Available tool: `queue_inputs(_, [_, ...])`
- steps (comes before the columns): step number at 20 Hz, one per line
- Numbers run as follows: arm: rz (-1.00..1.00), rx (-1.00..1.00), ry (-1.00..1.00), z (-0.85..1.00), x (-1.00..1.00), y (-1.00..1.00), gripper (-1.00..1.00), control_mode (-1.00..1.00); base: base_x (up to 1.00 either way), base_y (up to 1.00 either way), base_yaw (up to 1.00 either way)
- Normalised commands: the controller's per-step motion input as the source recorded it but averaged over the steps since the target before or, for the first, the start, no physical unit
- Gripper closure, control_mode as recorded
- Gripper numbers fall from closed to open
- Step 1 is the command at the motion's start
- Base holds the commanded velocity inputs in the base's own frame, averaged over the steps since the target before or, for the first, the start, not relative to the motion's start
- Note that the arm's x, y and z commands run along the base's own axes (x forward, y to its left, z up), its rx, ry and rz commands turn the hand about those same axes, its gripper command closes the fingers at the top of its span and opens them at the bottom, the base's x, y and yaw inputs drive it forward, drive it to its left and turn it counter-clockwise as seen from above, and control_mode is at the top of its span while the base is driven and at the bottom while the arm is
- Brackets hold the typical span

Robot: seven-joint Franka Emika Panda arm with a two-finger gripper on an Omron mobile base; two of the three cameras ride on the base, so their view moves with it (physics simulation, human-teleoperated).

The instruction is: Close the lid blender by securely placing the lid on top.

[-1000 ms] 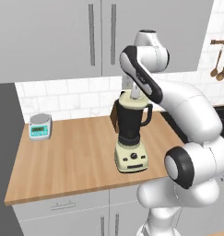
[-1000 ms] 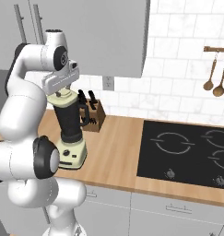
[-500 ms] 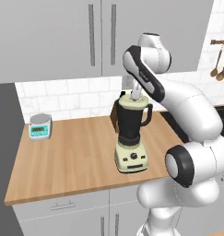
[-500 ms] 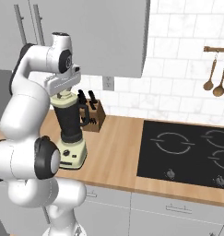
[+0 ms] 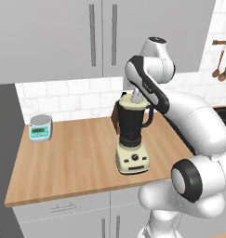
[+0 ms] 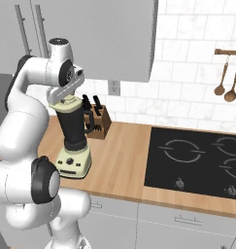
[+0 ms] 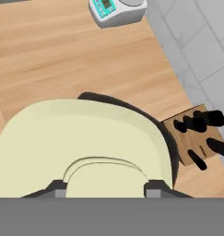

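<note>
The arm has moved down slightly over the last second, and the gripper [image 7: 106, 188] now sits a little lower above the blender [image 5: 132, 135] than it did a second ago, while the lid [image 7: 85, 143] remains on the mouth of the dark jar. In the hand view the two finger tips [image 7: 56, 188] stand on either side of the lid's raised central knob; whether the pads press the knob or have eased just clear of it cannot be told. In the left base view the cream disc caps the jar rim, and the blender stands upright on the wooden counter [image 5: 72, 153], with the kitchen scale [image 5: 41, 128] well apart to its left and the knife block [image 6: 97, 121] just behind it. Judged from these views, the placement is done or nearly so; what remains is to confirm the lid sits level all round and to let go of the knob without dragging it.
</note>
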Motion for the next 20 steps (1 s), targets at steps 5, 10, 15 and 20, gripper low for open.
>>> queue_inputs(5, [0.0,0.01,-0.17,-0.05,0.3,0.11,1.0,-1.0,0.0,0.0,0.0])
queue_inputs(10, [0.0,0.04,-0.2,-0.06,0.03,0.01,1.0,-1.0,0.0,0.0,0.0])
queue_inputs(15, [0.0,0.04,-0.16,-0.28,-0.03,0.0,1.0,-1.0,0.0,0.0,0.0])
queue_inputs(20, [0.0,0.01,-0.09,-0.5,-0.04,0.0,1.0,-1.0,0.0,0.0,0.0])
